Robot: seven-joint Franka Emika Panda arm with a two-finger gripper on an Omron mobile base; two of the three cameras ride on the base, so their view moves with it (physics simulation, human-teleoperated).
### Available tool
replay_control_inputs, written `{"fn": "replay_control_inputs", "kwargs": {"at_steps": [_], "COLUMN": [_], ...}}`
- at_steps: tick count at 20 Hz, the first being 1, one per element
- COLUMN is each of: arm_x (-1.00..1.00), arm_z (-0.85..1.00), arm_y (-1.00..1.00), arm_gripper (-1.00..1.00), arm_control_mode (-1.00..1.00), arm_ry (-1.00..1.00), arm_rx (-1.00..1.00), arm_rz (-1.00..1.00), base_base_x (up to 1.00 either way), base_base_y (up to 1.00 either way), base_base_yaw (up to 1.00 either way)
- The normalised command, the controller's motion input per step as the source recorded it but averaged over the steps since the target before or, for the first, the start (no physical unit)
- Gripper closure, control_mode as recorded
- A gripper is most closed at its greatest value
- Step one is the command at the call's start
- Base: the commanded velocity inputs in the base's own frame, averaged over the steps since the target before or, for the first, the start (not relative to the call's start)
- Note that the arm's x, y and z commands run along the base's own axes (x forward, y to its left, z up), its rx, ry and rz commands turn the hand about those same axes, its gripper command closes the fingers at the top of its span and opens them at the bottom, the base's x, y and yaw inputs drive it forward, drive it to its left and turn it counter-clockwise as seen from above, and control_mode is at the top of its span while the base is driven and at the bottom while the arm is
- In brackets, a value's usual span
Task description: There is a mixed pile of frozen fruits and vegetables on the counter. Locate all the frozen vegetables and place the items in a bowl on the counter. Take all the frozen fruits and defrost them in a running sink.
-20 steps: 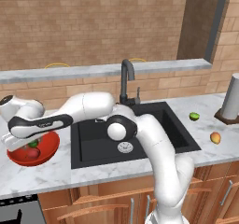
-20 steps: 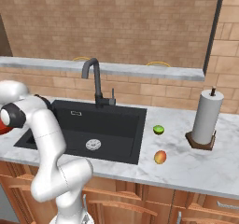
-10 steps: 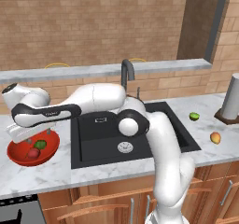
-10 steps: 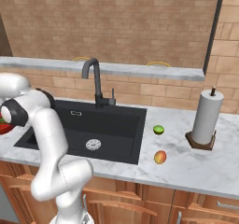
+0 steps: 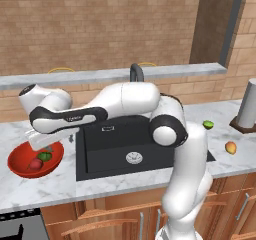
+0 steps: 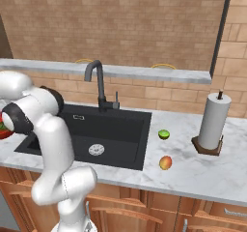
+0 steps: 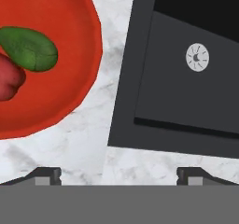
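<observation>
Two vegetable pieces, the dull red piece and the dark green piece, lie touching inside the red bowl on the marble counter, left of the black sink. Above the bowl's sink-side rim hangs the gripper, fingers spread wide and empty. Right of the sink lie the lime-green ball and the orange-yellow oval, near the paper towel roll.
</observation>
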Motion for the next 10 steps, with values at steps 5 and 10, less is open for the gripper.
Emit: {"fn": "replay_control_inputs", "kwargs": {"at_steps": [5, 10], "arm_x": [-0.17, 0.0], "arm_z": [-0.07, -0.09], "arm_y": [-0.89, -0.87], "arm_gripper": [-1.0, -1.0], "arm_control_mode": [-1.0, -1.0], "arm_ry": [-0.01, 0.02], "arm_rx": [0.05, 0.04], "arm_rz": [-0.05, -0.03], "base_base_x": [0.0, 0.0], "base_base_y": [0.0, 0.0], "base_base_yaw": [0.0, 0.0]}}
